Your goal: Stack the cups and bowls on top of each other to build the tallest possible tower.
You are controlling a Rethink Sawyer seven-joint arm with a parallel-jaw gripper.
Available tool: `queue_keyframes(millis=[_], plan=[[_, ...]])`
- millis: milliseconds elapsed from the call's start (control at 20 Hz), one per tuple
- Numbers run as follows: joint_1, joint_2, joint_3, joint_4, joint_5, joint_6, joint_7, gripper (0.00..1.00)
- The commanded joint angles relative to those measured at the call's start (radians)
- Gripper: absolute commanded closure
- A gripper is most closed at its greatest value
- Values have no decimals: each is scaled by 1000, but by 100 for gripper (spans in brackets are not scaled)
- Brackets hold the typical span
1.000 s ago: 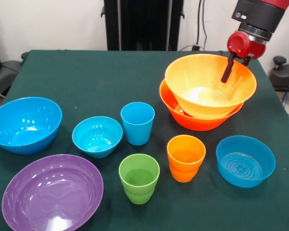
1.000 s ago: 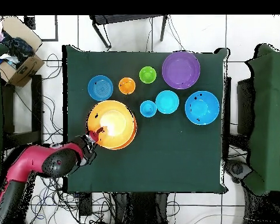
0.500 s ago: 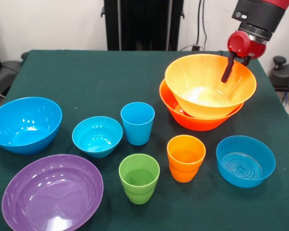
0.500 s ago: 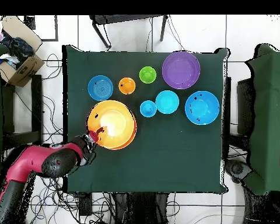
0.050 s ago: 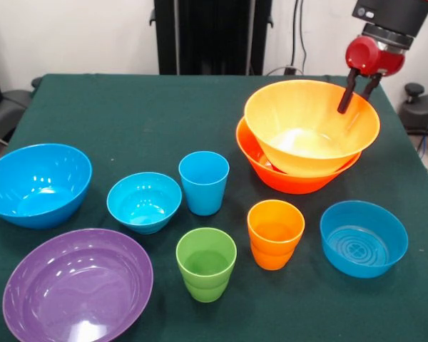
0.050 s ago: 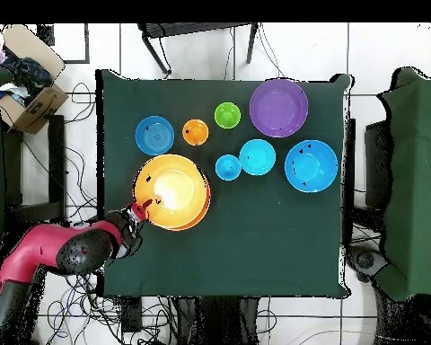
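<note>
jaws apart astride the far rim of the top orange bowl (image 5: 310, 128), seemingly not touching it

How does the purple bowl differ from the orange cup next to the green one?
The purple bowl is wide and shallow; the orange cup is narrow and taller than wide. The purple bowl sits at the table's corner, beside the large blue bowl; the orange cup stands between the green cup and a smaller blue bowl. Both are glossy, upright and empty.
</note>
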Motion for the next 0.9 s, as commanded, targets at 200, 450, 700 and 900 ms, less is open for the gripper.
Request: queue_keyframes(millis=[200,450,700,900], plan=[[-28,-45,153,-26,-18,-141,189,0],[-34,-63,157,-13,-22,-152,159,0],[-54,-102,146,-5,-31,-166,118,0],[-100,-152,142,-15,-31,-169,67,0]])
